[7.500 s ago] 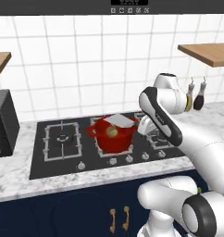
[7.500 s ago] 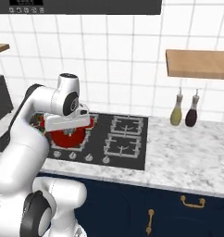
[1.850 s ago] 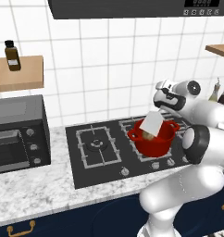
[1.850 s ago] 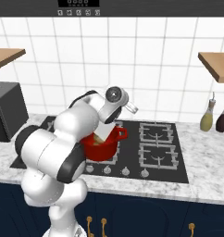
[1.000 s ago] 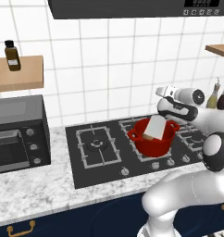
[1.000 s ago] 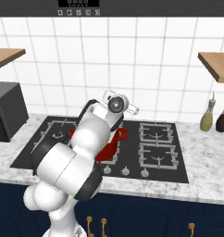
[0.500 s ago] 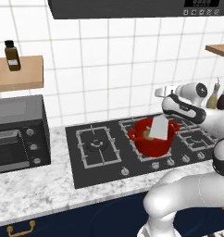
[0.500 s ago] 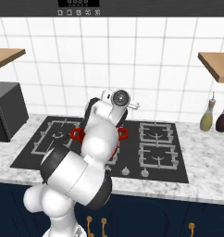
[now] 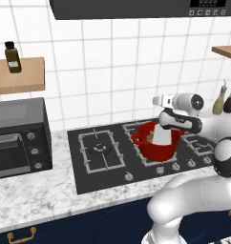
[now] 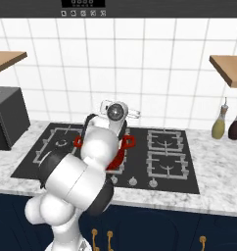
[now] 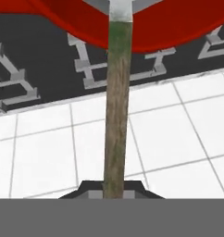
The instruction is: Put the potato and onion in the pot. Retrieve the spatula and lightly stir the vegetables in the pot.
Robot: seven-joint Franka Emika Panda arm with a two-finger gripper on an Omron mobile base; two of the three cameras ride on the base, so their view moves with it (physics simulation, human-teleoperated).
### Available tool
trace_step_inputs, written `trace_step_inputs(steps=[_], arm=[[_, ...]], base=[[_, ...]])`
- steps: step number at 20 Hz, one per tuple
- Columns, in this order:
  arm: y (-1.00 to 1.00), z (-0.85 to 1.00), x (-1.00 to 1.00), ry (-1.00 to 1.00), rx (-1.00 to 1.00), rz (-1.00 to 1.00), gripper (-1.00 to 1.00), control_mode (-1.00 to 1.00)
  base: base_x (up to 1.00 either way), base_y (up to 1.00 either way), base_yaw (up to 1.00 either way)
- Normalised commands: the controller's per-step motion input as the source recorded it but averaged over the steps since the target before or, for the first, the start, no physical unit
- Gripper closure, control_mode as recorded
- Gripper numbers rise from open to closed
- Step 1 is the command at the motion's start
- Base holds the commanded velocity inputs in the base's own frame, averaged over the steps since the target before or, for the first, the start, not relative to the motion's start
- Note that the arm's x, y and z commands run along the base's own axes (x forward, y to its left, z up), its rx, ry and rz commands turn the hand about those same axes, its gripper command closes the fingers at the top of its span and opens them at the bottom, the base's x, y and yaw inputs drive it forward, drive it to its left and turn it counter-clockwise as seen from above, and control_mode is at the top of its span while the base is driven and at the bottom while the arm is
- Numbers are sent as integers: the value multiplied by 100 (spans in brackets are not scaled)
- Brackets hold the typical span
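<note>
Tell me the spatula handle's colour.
Mottled brown-green wood tone on the spatula handle, clearest in the hand view.

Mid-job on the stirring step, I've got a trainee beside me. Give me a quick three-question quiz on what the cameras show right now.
1. True or false: the gripper is shut on the spatula's wooden handle.
2. Where does the red pot stand? A) on the marble counter, B) on the black hob, C) inside the microwave.
3. Fill in: the small dark bottle stands on a wooden ____ on the wall, left of the hob.

Key: 1 true; 2 B; 3 shelf.
</note>
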Motion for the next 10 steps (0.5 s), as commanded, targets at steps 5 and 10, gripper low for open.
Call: trace_step_inputs(steps=[5,10], arm=[[12,-5,3,-22,-2,-28,100,-100],[0,40,0,-4,-4,-20,100,-100]], base=[[0,0,0],[0,0,0]])
